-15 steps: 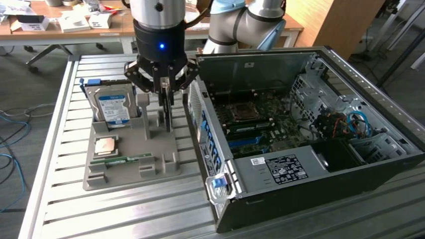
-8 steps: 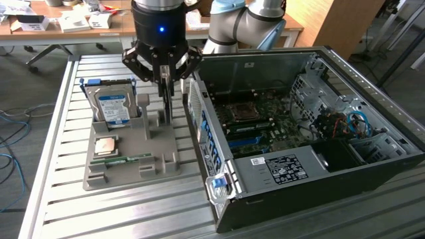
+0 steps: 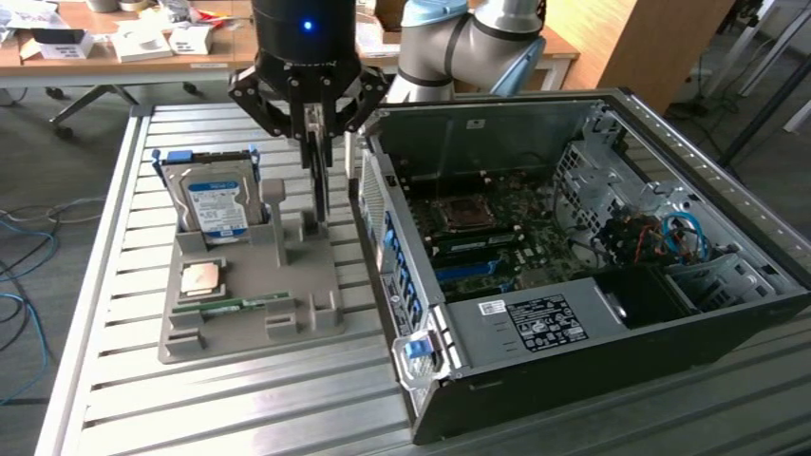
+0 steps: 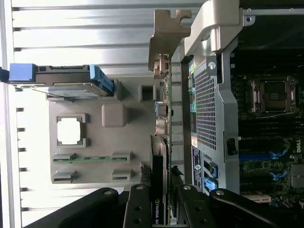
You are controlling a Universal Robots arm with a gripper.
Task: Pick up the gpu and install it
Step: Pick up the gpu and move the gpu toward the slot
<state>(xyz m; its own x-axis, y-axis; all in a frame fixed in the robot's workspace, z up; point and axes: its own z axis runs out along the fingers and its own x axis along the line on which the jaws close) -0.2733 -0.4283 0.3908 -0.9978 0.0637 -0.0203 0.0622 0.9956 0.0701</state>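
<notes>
Starting at the exterior view's left, the hard drive [image 3: 216, 198] stands on its edge in a slot of the grey holder [image 3: 260, 328], which lies on the slatted tabletop [image 3: 254, 404]. The slot keeps the drive upright, most likely so that it can be taken from above. In front of it, the processor chip lies flat in its own shallow seat, and the memory stick [image 3: 235, 305] stands on its long edge between slotted posts. Further right, over the side of the holder nearest to the case, the claw [image 3: 314, 152] hangs straight down and is clenched on the gpu [image 3: 321, 195]. In the wrist view its fingers [image 4: 137, 209] press on the two faces of the card, and the silver bracket [image 4: 166, 42] is at the far end. The card is held thin and vertical, probably because it must enter a slot edge-first. Whether its lower edge is free of the holder's posts cannot be told. Just beside it on the right rises the perforated back wall [image 3: 378, 204] of the computer case [image 3: 609, 380], so the room on this side is narrow. The case lies with its open side up. Above the motherboard [image 3: 495, 228] there is free room, while the cables [image 3: 659, 233] crowd the far right.
</notes>
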